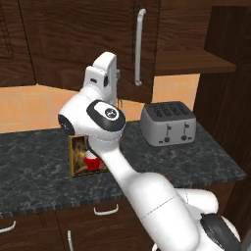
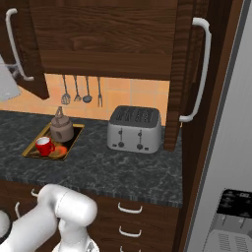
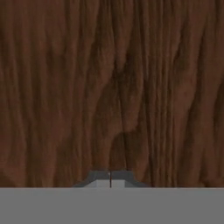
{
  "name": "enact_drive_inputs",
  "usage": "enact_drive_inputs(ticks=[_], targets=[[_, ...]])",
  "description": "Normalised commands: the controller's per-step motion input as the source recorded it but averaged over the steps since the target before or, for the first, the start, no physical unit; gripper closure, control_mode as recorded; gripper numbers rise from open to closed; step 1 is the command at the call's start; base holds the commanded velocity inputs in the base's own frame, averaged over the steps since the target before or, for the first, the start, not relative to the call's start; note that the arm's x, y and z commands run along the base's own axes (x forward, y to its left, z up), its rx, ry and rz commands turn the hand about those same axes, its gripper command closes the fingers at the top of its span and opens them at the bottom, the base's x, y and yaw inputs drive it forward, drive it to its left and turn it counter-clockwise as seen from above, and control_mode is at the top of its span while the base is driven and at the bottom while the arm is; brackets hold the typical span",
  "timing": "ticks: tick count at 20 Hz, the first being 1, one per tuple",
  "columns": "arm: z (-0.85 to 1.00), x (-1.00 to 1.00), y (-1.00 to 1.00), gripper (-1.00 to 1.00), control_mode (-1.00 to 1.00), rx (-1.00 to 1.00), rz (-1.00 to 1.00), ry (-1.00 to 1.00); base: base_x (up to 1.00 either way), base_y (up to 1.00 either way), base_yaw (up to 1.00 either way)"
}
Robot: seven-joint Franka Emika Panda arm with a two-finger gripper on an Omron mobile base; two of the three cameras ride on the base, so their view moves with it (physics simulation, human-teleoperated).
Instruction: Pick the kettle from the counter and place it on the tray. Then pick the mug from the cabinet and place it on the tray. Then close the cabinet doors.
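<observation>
Fingertips of the two-finger gripper [image 3: 110, 178] pressed together, empty, face-on against dark brown wood panelled cabinet door [image 3: 113, 87], its grain running up the hand view.

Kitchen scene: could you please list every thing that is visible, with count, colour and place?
kettle: one, brownish-grey, on the tray
mug: one, red, on the tray beside the kettle
tray: one, gold rim, on the counter
counter: one, dark marbled
toaster: one, silver, on the counter right of the tray
utensils: four, dark, hanging on the tiled wall
cabinet doors: dark brown, white handles, right one ajar
drawers: brown, below the counter
gripper: shut, facing brown wood
</observation>
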Motion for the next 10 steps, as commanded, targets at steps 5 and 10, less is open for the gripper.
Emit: enact_drive_inputs(ticks=[5, 10], targets=[[-0.08, 0.89, -0.49, 1.0, -1.0, 0.02, 0.27, 0.14, 0.0, 0.0, 0.0], [-0.04, 0.66, -0.17, 1.0, -1.0, 0.0, 0.22, 0.02, 0.0, 0.0, 0.0]])
